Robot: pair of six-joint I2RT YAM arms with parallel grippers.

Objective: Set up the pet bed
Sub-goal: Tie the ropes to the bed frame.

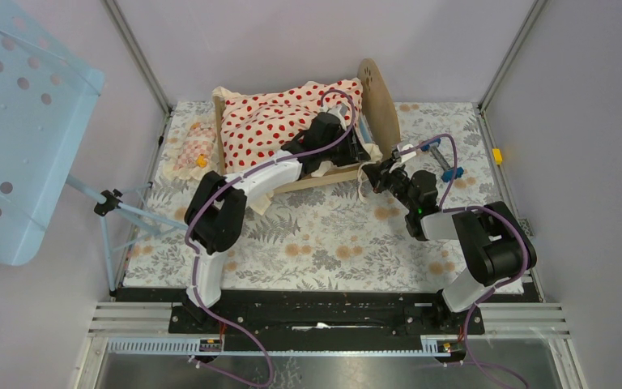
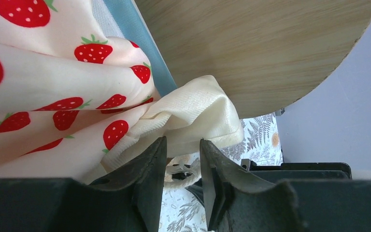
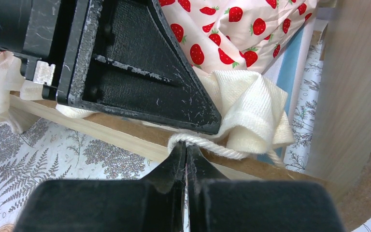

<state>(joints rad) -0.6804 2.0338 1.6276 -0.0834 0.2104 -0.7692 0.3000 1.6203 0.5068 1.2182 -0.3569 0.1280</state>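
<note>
The pet bed [image 1: 324,180] stands at the back of the mat, its rounded wooden headboard [image 1: 379,101] to the right. A cream blanket with red strawberries [image 1: 267,121] lies bunched over it, and only a blue edge of the mattress [image 2: 140,34] shows. My left gripper [image 2: 183,145] hovers by the headboard end, jaws apart, with the blanket's cream ruffle [image 2: 198,111] at its fingertips. My right gripper [image 3: 186,147] sits at the bed's front rail just below, shut on a white cord [image 3: 222,150] that runs under the ruffle.
A small pink checked pillow [image 1: 190,150] lies on the mat left of the bed. A blue perforated stand [image 1: 24,138] leans in from the left. A blue item [image 1: 452,173] and a yellow block [image 1: 496,156] are at the right. Walls enclose the fern-print mat [image 1: 332,243].
</note>
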